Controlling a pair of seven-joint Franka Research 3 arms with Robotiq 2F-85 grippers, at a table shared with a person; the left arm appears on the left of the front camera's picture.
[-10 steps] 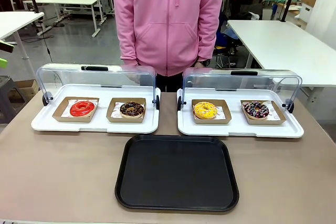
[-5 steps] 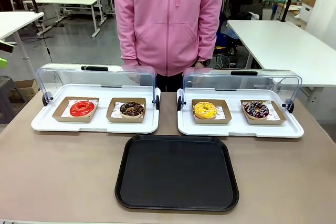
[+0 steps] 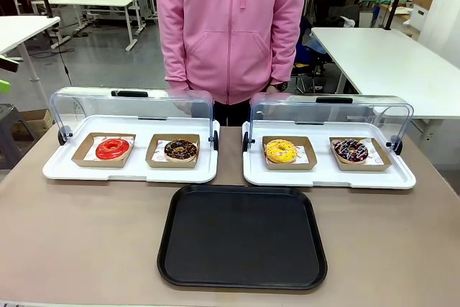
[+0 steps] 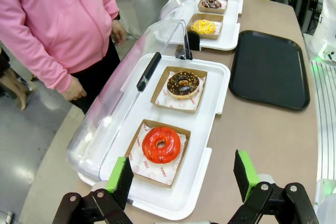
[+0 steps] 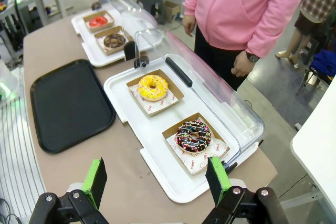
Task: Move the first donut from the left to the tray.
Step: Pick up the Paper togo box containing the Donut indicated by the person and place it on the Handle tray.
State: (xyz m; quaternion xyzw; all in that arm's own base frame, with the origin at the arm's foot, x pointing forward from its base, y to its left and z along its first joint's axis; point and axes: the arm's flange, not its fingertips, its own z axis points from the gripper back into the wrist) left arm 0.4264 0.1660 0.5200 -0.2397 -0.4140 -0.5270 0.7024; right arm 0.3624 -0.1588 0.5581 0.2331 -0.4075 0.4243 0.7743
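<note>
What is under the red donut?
The red donut sits on white printed paper inside a small brown cardboard holder, on a white display tray. The paper right beneath the donut is hidden.

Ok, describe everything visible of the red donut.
The red donut is a glossy, bright red glazed ring, whole, lying flat. It rests on white printed paper in a shallow brown cardboard holder, at the left end of the left white display tray, its clear lid raised behind. A chocolate donut sits beside it, apart. Nothing else touches it.
</note>
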